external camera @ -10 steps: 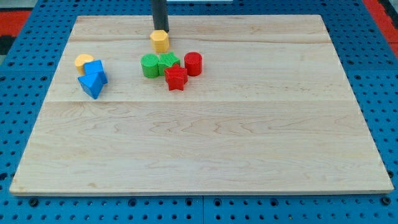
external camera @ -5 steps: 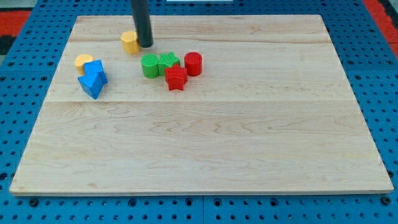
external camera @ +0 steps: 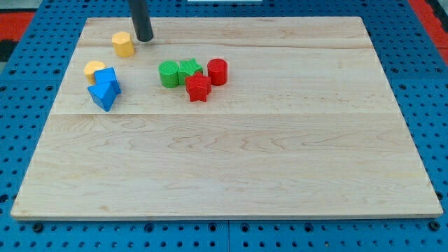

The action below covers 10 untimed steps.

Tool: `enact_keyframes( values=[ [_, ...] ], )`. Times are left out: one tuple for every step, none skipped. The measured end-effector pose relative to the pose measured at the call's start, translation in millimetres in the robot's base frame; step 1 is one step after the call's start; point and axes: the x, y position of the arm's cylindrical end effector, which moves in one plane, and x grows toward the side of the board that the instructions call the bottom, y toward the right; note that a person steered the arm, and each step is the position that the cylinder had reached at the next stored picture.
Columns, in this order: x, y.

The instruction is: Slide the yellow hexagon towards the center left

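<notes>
The yellow hexagon (external camera: 123, 43) lies near the board's top left. My tip (external camera: 143, 38) stands just to its right and slightly above, close to it or touching. Below the hexagon, a second yellow block (external camera: 94, 68) sits against two blue blocks (external camera: 105, 87).
A cluster sits right of the hexagon: a green cylinder (external camera: 169, 73), a green star-like block (external camera: 188, 70), a red star (external camera: 198, 87) and a red cylinder (external camera: 218, 71). The wooden board (external camera: 231, 154) lies on a blue pegboard.
My tip has moved left along the top of the board. The yellow hexagon has slid left with it, from above the green blocks to above the blue ones.
</notes>
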Motion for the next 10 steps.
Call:
enact_keyframes(
  values=[
    [4.2,-37.0],
    [6.7,-53.0],
    [22.0,-58.0],
    [46.0,-58.0],
    [70.4,-62.6],
    [93.4,-65.2],
    [109.9,-65.3],
    [113.9,-64.0],
    [106.7,-56.9],
    [75.6,-27.8]
  ],
)
